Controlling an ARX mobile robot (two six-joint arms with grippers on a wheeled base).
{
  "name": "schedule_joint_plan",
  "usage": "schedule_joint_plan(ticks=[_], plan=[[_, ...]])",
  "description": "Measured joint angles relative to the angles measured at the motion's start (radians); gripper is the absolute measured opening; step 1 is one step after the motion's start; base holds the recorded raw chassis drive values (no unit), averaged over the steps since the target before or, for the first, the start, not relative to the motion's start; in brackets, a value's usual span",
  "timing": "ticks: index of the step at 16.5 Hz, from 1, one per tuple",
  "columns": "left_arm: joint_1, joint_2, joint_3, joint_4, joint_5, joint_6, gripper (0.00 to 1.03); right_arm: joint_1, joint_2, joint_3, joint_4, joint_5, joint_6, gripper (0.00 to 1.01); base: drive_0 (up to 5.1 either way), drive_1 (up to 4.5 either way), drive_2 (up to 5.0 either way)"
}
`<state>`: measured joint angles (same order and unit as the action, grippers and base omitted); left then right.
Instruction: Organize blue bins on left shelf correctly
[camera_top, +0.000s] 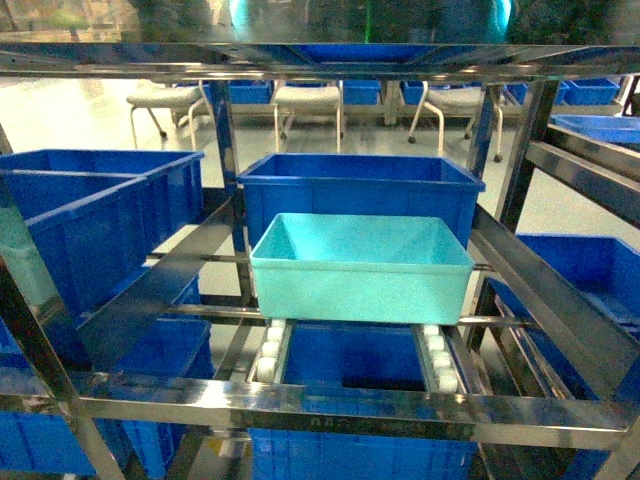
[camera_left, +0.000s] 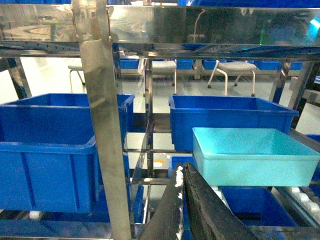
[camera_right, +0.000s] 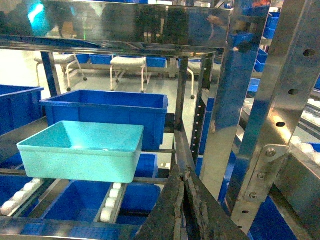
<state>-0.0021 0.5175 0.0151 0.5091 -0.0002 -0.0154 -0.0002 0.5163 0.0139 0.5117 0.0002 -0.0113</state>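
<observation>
Wrist views alone show left tool (camera_left: 182, 172), right tool (camera_right: 184, 175)

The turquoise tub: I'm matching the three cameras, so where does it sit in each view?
Head: turquoise tub centre, on the roller lane.
Left wrist: lower right.
Right wrist: lower left.
Shared landmark: the dark-blue crate directly behind it.

Background's pretty plain: a pale, glossy floor (camera_top: 90, 115) catching lots of bright light, and a row of white stools (camera_top: 308, 100) with thin metal legs lined up across the back. Behind them, low along the far side, more dark blue crates (camera_left: 129, 63) sit in a line.
</observation>
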Motion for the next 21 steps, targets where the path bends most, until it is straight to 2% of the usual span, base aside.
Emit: schedule_joint_plan(ticks=[7, 8, 10, 12, 14, 20, 21], plan=[[0.000, -0.081, 0.000, -0.075, 0.000, 0.000, 0.02, 0.000, -0.078, 0.000, -0.078, 0.000, 0.000, 0.02, 0.0, 0.00, 0.0], [0.000, -0.130, 0.000, -0.123, 0.000, 0.000, 0.02, 0.000, -0.130, 0.000, -0.125, 0.000, 0.000, 0.02, 0.0, 0.00, 0.0], [0.000, -0.301, 0.000, -0.291, 0.000, 0.000, 0.02, 0.000, -0.299, 0.000, -0.293, 0.000, 0.000, 0.02, 0.0, 0.00, 0.0], [0.000, -0.344, 0.000, -0.333, 0.000, 0.000, 0.02, 0.000, -0.342, 0.000, -0.337, 0.000, 0.000, 0.02, 0.0, 0.00, 0.0], [0.000, -0.473, 0.000, -0.520, 0.000, 0.000, 0.02, 0.000, -0.475, 0.000, -0.518, 0.000, 0.000, 0.02, 0.0, 0.00, 0.0], [0.000, -0.507, 0.000, -0.515, 0.000, 0.000, 0.02, 0.000, -0.512, 0.000, -0.516, 0.000, 0.000, 0.02, 0.0, 0.00, 0.0], [0.000, -0.507, 0.000, -0.514, 0.000, 0.001, 0.02, 0.000, -0.512, 0.000, -0.517, 0.000, 0.000, 0.06, 0.0, 0.00, 0.0]])
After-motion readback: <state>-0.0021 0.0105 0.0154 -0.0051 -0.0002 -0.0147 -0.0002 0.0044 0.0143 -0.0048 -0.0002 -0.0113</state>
